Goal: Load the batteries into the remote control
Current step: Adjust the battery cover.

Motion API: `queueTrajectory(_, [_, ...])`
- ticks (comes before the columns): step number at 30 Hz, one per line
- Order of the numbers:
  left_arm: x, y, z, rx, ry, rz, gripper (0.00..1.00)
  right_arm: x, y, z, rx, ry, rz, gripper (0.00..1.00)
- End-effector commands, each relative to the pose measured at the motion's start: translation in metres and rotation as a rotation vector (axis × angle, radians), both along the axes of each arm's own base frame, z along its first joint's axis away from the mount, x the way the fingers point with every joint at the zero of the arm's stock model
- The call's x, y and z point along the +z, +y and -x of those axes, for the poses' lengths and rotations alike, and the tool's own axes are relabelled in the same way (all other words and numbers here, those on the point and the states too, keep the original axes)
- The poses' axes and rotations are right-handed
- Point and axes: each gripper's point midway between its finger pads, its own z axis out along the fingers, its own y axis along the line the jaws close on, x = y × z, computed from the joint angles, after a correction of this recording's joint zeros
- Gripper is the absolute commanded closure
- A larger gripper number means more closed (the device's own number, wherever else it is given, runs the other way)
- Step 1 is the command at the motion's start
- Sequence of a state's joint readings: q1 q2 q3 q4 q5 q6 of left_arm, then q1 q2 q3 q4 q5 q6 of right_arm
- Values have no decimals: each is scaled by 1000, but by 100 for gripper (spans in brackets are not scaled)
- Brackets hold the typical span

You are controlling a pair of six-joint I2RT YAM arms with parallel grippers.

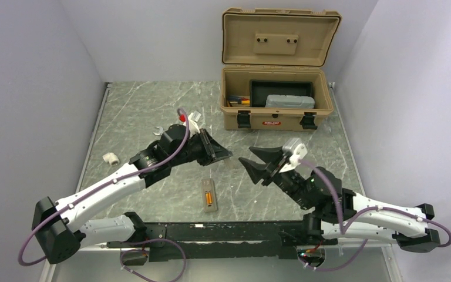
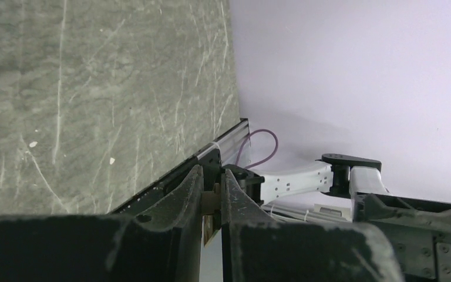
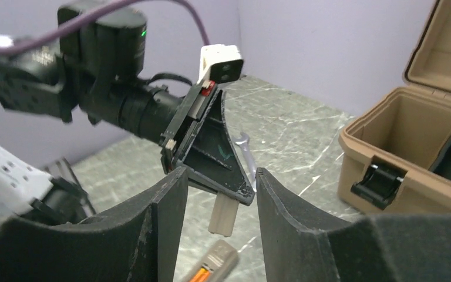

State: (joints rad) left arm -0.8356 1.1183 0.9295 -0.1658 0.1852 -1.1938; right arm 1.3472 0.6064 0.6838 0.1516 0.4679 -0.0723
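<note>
The remote control (image 1: 209,195) lies back up on the table between the arms, with the orange batteries (image 1: 210,199) showing in its open bay. It also shows in the right wrist view (image 3: 211,265), below my right gripper. My left gripper (image 1: 226,155) is shut on a small grey-tan cover piece (image 3: 223,214) and holds it above the table. The piece hangs down from the fingertips. It shows pinched between the fingers in the left wrist view (image 2: 211,201). My right gripper (image 1: 252,159) is open and empty, facing the left gripper closely, with the cover piece between its fingertips' line of sight (image 3: 220,176).
An open tan toolbox (image 1: 276,120) stands at the back right, holding a black tray and a grey case. A silver wrench (image 1: 157,130) lies behind the left arm. A small white plastic fitting (image 1: 111,158) lies at the left.
</note>
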Motion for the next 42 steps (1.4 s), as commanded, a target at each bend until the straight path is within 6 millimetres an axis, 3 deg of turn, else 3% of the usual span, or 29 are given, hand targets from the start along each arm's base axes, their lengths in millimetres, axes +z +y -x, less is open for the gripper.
queueTrajectory(1, [33,8,-9,48,-159,50,100,7,-14,-4,-66,249,-118,51])
queueTrajectory(5, [41,5,-10,25,-194,32,100,-8,-2,1,-58,383,-48,48])
queueTrajectory(11, [50,2,-8,-1,-243,35,100,-26,14,10,-20,527,104,33])
queueTrajectory(18, [58,-7,0,-62,-240,58,100,-52,10,-14,-33,657,159,30])
queueTrajectory(23, [54,-9,4,-78,-225,61,100,-52,13,-25,-13,658,145,30])
queueTrajectory(34, [53,-14,5,-101,-219,64,100,-64,35,-22,83,680,187,31])
queueTrajectory(42, [50,-17,6,-119,-203,70,100,-70,36,-28,61,664,222,49])
